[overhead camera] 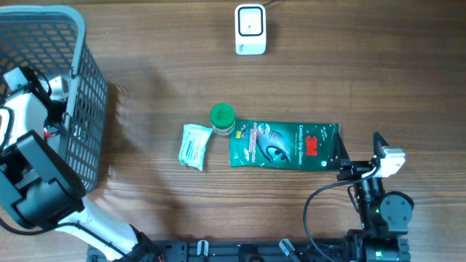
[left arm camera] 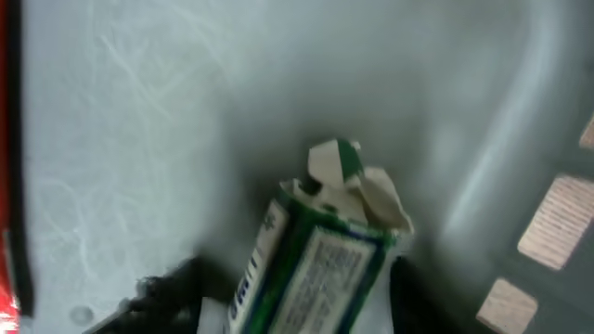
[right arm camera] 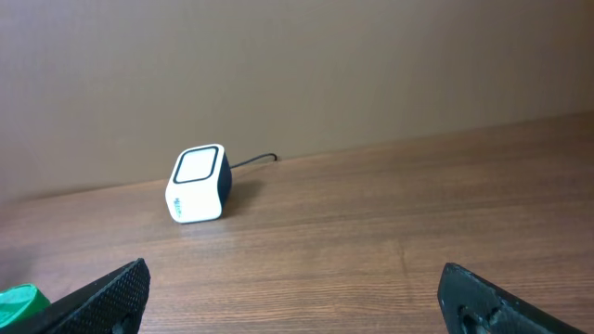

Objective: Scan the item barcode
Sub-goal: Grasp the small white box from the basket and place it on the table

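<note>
Carton (left arm camera: 320,264) lies within left hand (left arm camera: 288,311).

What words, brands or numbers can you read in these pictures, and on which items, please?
"3M": red logo on the green glove pack.
"Comfort Grip Gloves": white lettering on the same pack, beside the logo.
White packet: print too small to read.
Green-lidded bottle: label too small to read.
Scanner: small green mark on its front, unreadable.
Carton, left wrist view: print blurred.
</note>
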Robot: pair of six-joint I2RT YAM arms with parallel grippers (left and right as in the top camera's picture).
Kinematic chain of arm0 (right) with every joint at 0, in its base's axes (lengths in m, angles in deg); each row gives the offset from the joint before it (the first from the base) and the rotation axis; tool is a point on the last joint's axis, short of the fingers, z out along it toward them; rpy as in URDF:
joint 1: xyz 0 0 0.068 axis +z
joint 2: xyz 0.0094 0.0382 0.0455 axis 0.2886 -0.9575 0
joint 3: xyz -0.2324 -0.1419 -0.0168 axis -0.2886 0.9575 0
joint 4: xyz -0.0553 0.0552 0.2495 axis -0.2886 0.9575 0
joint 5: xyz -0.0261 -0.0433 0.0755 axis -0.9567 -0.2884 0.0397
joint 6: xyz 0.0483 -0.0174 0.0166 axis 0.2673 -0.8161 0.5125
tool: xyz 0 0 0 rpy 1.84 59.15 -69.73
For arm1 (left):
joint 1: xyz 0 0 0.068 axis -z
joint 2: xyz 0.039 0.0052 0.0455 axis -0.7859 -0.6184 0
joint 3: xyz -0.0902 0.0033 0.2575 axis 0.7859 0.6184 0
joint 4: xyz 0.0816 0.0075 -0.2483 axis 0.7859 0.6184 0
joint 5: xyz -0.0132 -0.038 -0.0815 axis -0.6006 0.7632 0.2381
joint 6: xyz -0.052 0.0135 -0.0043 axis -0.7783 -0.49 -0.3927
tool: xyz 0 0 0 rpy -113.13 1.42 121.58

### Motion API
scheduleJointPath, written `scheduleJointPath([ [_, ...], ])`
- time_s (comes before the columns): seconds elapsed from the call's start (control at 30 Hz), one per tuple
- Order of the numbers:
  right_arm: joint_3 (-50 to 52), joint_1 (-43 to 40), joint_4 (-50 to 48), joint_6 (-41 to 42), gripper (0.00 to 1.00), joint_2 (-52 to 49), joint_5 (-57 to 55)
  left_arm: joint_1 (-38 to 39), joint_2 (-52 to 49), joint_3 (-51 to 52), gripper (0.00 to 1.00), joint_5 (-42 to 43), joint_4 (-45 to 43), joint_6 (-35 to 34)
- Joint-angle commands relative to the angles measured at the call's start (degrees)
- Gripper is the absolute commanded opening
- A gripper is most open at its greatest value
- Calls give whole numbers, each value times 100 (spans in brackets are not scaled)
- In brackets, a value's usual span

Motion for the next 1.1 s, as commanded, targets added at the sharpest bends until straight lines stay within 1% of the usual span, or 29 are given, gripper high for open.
scheduleJointPath([
  [0.0,7,26,-17,68,100,26,-79,46,-203,72,37,184,269,63],
  [0.03,7,26,-17,70,100,26,-79,46,-203,72,33,164,286,61],
  [0.1,7,28,-17,70,100,26,-79,46,-177,61,32,168,304,59],
  [0.17,7,26,-17,68,100,26,-79,48,-101,-35,24,168,424,46],
  [0.2,7,28,-17,70,100,26,-79,46,-39,-140,19,166,522,-105],
  [0.27,7,28,-17,68,100,26,-79,48,76,-291,15,170,632,-472],
  [0.3,7,26,-17,68,100,26,-79,48,162,-337,16,192,634,-752],
  [0.37,7,26,-17,68,100,26,-79,48,352,-361,20,369,632,-1115],
  [0.53,7,26,-17,70,100,26,-79,48,887,-361,21,492,625,-1147],
  [0.7,7,26,-17,70,100,26,-79,46,1707,-361,21,492,549,-1150],
  [0.77,7,26,-17,68,100,26,-79,48,2225,-361,21,496,531,-1154],
  [0.93,7,26,-17,68,100,26,-79,52,3707,-361,22,820,505,-1161],
  [1.07,7,26,-17,66,100,26,-79,76,5021,-361,23,844,245,-1495],
])
